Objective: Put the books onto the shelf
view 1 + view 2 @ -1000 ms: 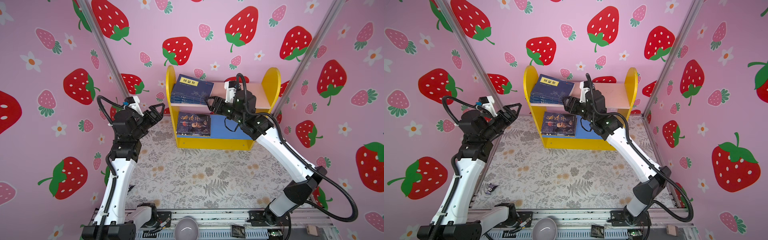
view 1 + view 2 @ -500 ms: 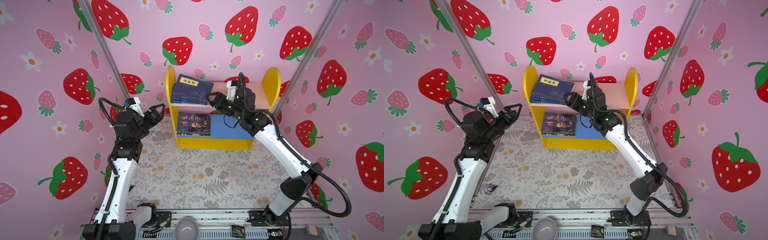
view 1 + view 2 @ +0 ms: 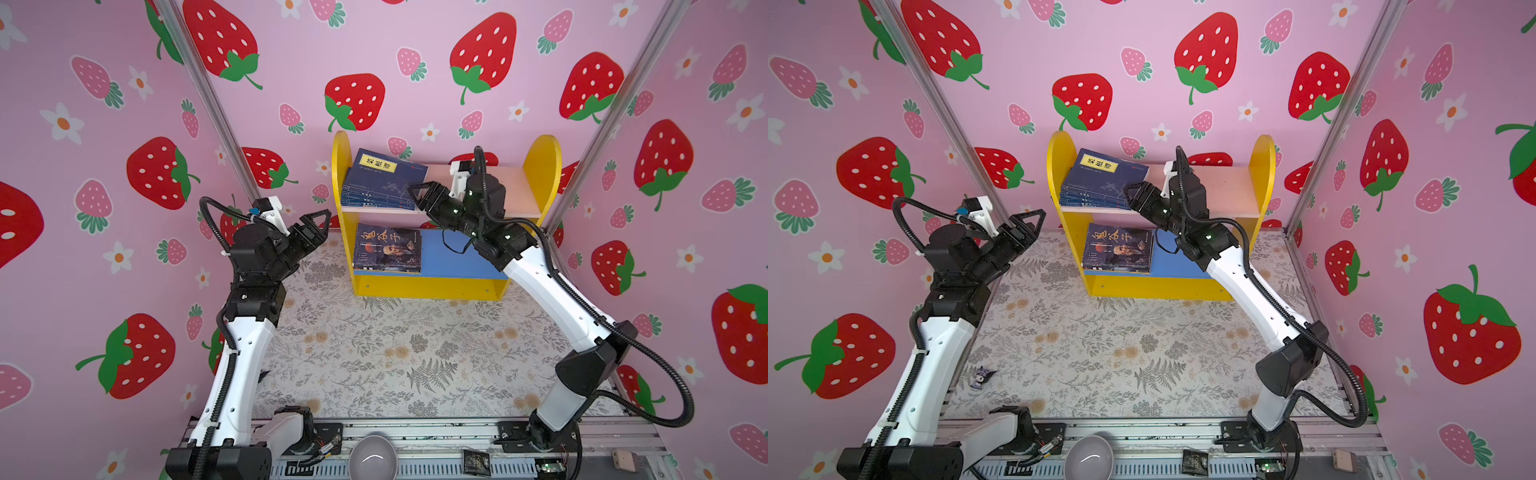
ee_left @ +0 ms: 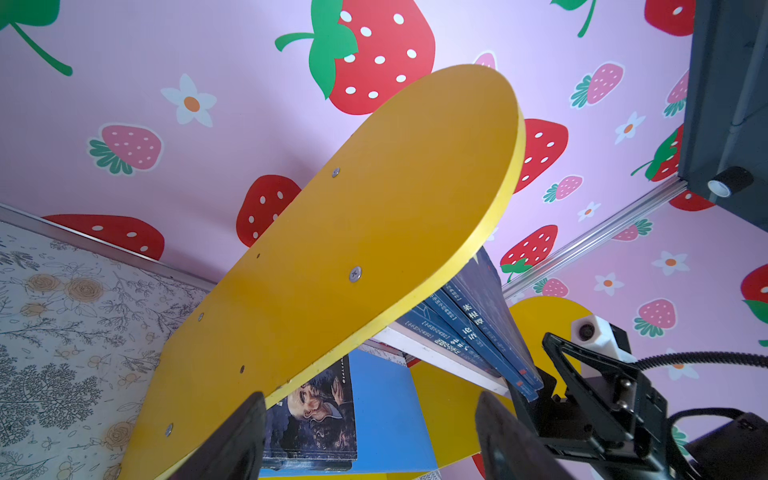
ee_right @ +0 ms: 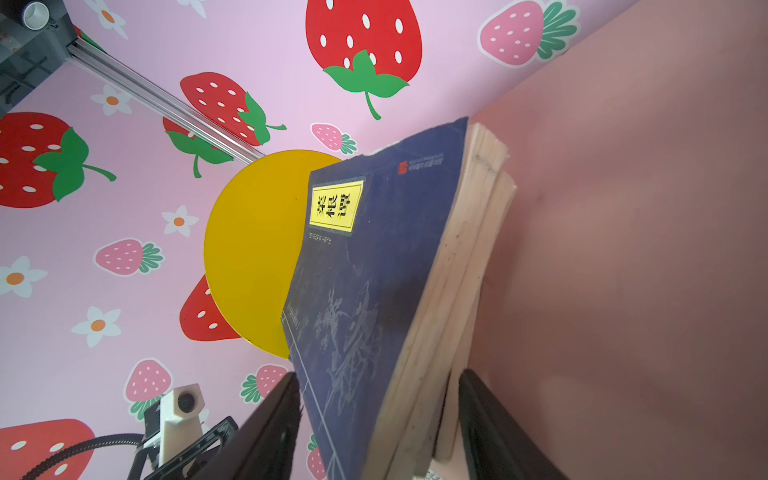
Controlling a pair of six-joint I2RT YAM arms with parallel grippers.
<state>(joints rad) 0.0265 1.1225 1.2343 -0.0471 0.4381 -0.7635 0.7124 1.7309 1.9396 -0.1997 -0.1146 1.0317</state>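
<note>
A grey bowl (image 3: pixel 372 459) sits on the front rail, and the flowered mat (image 3: pixel 374 353) lies behind it. Further in, the left gripper (image 3: pixel 324 224) hangs with jaws apart and nothing between them, just beside the shelf (image 3: pixel 540 166). On its blue lower board (image 3: pixel 457 259) a portrait book (image 3: pixel 388 247) lies flat at the left end. On the pink upper board (image 3: pixel 511 187) a stack of navy books (image 3: pixel 382 183) lies tilted. The right gripper (image 3: pixel 413 197) straddles the stack's edge; it does not pinch it yet.
</note>
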